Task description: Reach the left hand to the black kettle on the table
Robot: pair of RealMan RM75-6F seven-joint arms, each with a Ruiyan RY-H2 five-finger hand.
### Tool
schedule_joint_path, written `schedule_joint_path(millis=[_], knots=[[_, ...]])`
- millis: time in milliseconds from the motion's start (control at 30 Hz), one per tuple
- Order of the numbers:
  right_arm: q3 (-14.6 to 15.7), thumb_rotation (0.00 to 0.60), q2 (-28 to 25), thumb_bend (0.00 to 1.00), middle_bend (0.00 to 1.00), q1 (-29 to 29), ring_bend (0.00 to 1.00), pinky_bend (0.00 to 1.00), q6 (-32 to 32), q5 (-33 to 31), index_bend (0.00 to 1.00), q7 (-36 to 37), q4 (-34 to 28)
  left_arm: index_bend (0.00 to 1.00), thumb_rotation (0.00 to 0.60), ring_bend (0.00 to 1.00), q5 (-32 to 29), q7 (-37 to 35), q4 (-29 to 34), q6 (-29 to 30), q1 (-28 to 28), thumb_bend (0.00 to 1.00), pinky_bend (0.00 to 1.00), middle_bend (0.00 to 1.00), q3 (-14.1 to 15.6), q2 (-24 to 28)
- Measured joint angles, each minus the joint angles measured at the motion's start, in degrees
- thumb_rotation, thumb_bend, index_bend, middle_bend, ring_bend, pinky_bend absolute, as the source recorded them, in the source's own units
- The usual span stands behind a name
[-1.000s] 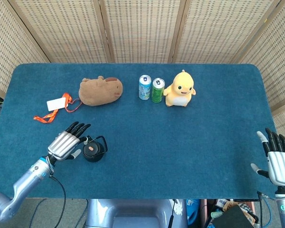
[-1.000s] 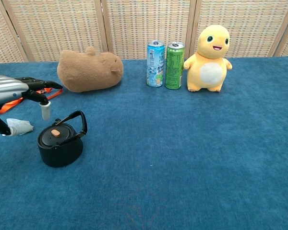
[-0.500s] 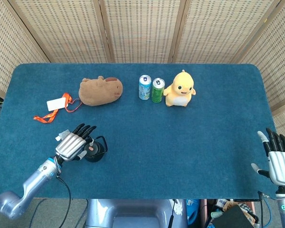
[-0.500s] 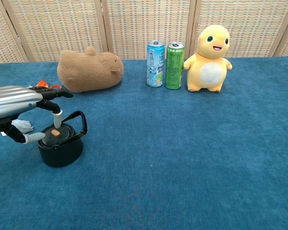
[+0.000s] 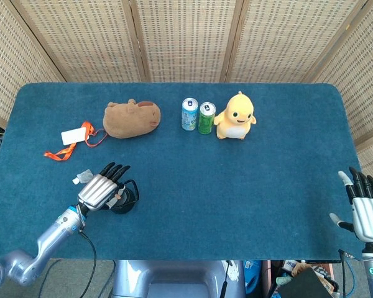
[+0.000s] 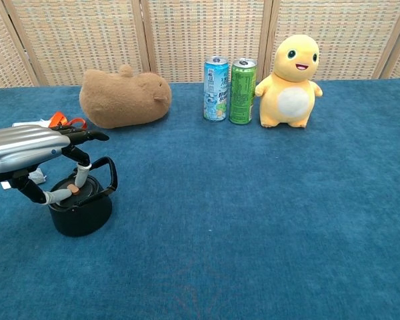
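Observation:
The black kettle [image 6: 81, 212] stands near the table's front left, its arched handle [image 6: 110, 175] raised; in the head view the kettle [image 5: 125, 199] is partly hidden under my hand. My left hand [image 6: 28, 150] hovers over the kettle's left side, fingers spread and pointing right, with two fingertips [image 6: 81, 172] down on the lid. From above, the left hand [image 5: 101, 189] lies over the kettle. It pinches the lid's orange knob. My right hand [image 5: 367, 211] stays at the table's front right corner, fingers straight and apart, empty.
A brown plush [image 5: 131, 118] lies behind the kettle. A blue can [image 5: 189, 113], a green can [image 5: 206, 118] and a yellow duck toy [image 5: 235, 117] stand mid-back. An orange lanyard with a white card [image 5: 73, 138] and a crumpled scrap [image 5: 82, 178] lie at left.
My left hand has moved right and slightly forward, from beside the kettle to over it, and its fingertips now pinch the lid's knob. The right hand has not moved.

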State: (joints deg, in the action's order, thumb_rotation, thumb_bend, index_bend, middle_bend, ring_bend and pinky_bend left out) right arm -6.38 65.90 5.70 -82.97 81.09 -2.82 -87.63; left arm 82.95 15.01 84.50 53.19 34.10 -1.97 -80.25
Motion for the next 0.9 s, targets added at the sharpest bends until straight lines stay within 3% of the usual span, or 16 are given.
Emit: schedule_joint_path(millis=[467,900], knots=[[0.33,0.600,0.19,0.00,0.00,0.04,0.00,0.00,0.09,0.30,0.00,-0.44,-0.16,0.59,0.600,0.00,1.38,-4.15,5.21,5.73,-1.20,0.41,0.00,0.00,-0.93,6.50],[0.66,0.600,0.34,0.00,0.00,0.12,0.00,0.00,0.35,0.61,0.00,-0.87,-0.29,0.59,0.600,0.00,-1.52,-8.18,-1.00,5.51,-4.79,0.41,0.00,0.00,2.00,6.64]])
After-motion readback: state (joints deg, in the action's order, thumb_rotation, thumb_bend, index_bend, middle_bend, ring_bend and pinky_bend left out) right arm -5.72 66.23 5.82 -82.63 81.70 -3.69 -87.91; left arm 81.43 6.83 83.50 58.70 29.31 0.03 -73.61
